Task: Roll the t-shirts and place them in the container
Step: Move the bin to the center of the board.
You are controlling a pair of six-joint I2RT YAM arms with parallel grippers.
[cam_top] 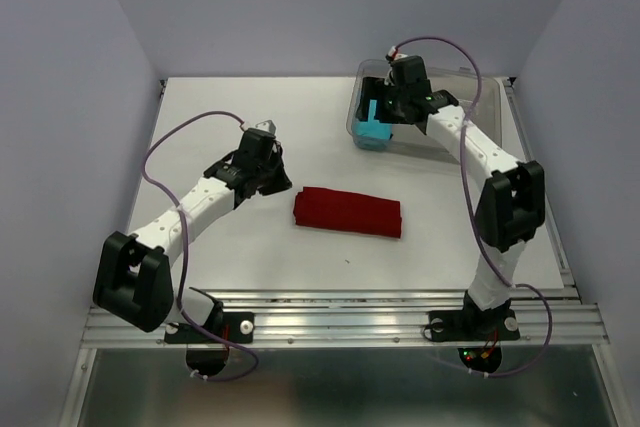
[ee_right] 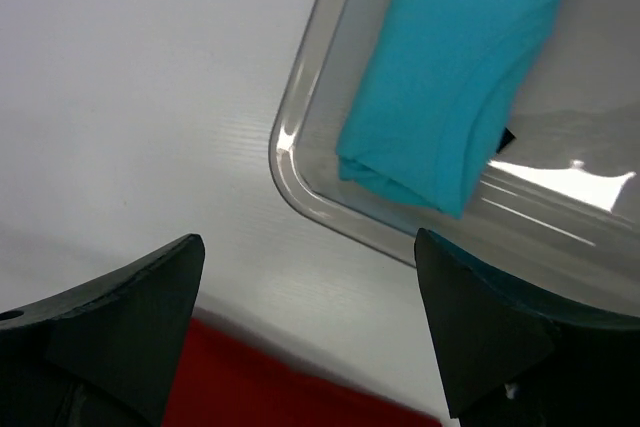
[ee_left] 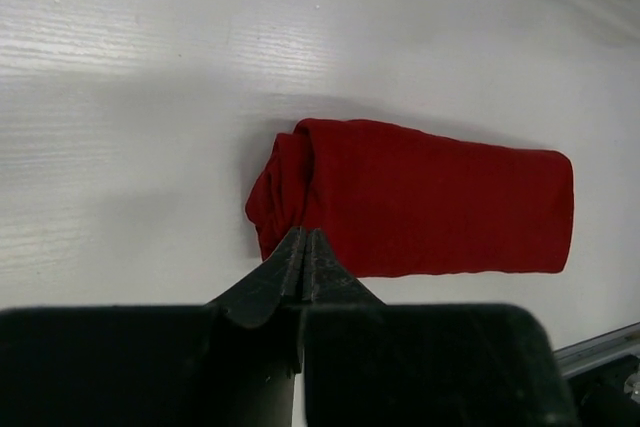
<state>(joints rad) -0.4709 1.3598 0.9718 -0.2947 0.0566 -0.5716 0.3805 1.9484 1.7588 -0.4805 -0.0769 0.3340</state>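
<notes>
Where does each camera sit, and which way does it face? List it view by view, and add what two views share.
Top external: above and behind the bases, looking down on the table; both arms show.
Left wrist: on the left arm, looking down on the red shirt, which lies lengthwise across the view; the shut left pincer shows.
Right wrist: on the right arm, looking down at the bin corner and cyan shirt; the open right pincer shows.
Shared: both wrist views catch the red shirt.
</notes>
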